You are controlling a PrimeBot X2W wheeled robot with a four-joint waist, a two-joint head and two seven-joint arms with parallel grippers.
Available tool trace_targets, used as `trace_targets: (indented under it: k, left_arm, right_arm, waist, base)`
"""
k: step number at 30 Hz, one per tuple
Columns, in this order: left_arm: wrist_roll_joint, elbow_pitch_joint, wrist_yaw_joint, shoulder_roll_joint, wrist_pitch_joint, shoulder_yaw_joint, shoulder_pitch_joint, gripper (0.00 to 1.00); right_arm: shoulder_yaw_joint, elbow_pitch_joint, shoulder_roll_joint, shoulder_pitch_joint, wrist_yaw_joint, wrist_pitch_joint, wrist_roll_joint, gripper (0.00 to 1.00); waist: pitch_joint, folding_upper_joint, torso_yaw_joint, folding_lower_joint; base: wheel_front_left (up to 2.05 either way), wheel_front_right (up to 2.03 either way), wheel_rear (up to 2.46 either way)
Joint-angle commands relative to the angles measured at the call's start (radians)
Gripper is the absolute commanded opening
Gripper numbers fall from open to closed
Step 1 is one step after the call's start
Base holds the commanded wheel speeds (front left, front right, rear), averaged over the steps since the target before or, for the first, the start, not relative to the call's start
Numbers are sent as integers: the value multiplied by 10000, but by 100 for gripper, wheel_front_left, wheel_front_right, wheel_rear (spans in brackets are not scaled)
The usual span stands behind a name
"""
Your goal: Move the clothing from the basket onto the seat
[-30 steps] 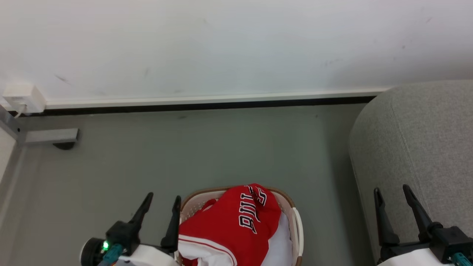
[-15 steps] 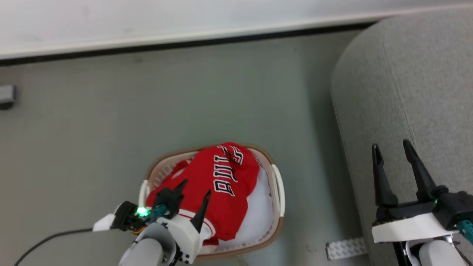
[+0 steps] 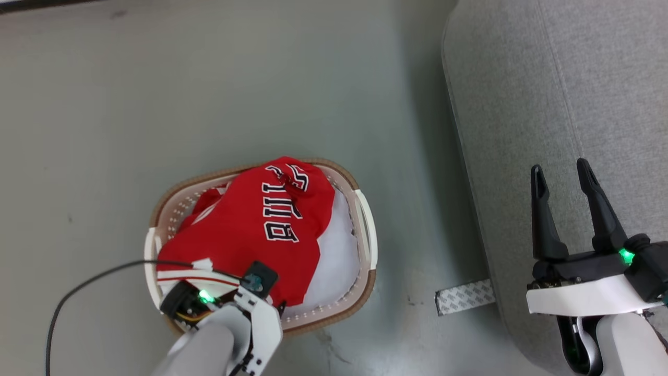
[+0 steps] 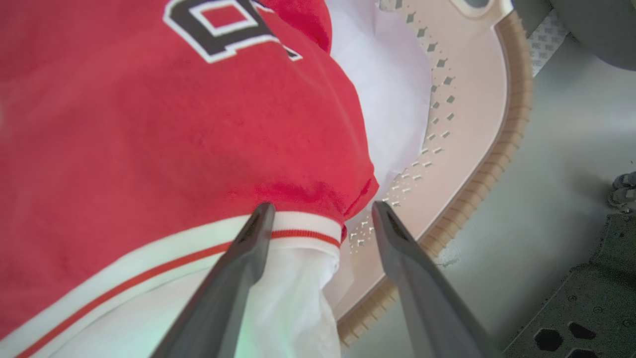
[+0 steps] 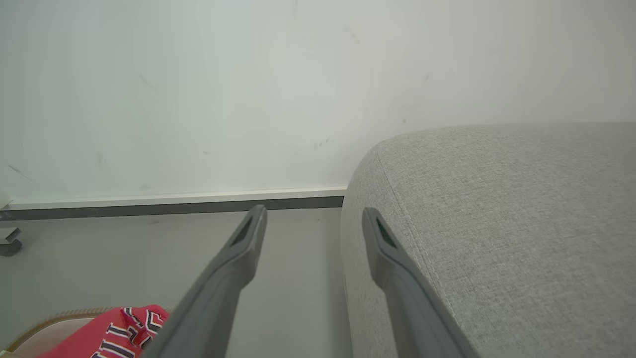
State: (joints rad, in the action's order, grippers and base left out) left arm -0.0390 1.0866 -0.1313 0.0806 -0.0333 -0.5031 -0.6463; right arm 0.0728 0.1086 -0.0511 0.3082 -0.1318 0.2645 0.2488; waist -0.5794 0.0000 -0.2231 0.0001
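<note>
Now over basket (image 4: 514, 124), earlier beside it — left gripper (image 4: 320, 214), jaws apart | jersey (image 4: 174, 124) hem dead ahead, nearly between them | right gripper (image 3: 561, 175) spread, at seat (image 3: 600, 78) edge, farther off

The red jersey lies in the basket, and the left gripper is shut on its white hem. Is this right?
Not quite. The left gripper is open, not shut: the left wrist view shows its two fingers spread apart at the white hem. The red jersey does lie in the basket.
</note>
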Motion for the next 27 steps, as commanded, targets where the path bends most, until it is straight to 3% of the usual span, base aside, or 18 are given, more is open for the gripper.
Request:
trace_targets:
  k: [1,10,17,18,19,20,27]
  left_arm:
    - [-110,148,34,149,114,-58,-264,100]
    - [-628,987,524,412,418,-558,-1310,100]
    - [-569,1249,990,354,-181,-626,-1989,100]
    - [-564,1294,1009,319,-252,-655,-2060,84]
    - [-564,1354,1004,286,-270,-692,-2107,46]
    - [-558,1427,953,256,-288,-724,-2114,0]
    - [199,1536,741,-88,-1054,-383,-1855,0]
  right_arm:
    - [10,-74,3,236,21,0,99,100]
    - [125,-447,4,627,21,0,158,100]
    - [175,-702,5,810,21,-1,143,100]
    - [159,-733,3,806,21,0,121,100]
    - [145,-750,5,813,21,-1,104,100]
    - [130,-767,3,824,21,-1,90,100]
    - [42,-604,3,761,21,0,18,100]
  waist:
    - [-277,0,-110,-1]
    - [-1484,0,-325,-1]
    - [-2287,0,-395,-1]
    - [-2361,0,-383,-1]
    - [-2423,0,-374,-1]
    - [-2459,0,-364,-1]
    - [-2002,0,-55,-1]
  base:
    - [0,0,0]
    - [0,0,0]
    - [0,0,0]
    - [0,0,0]
    - [0,0,0]
    - [0,0,0]
    - [0,0,0]
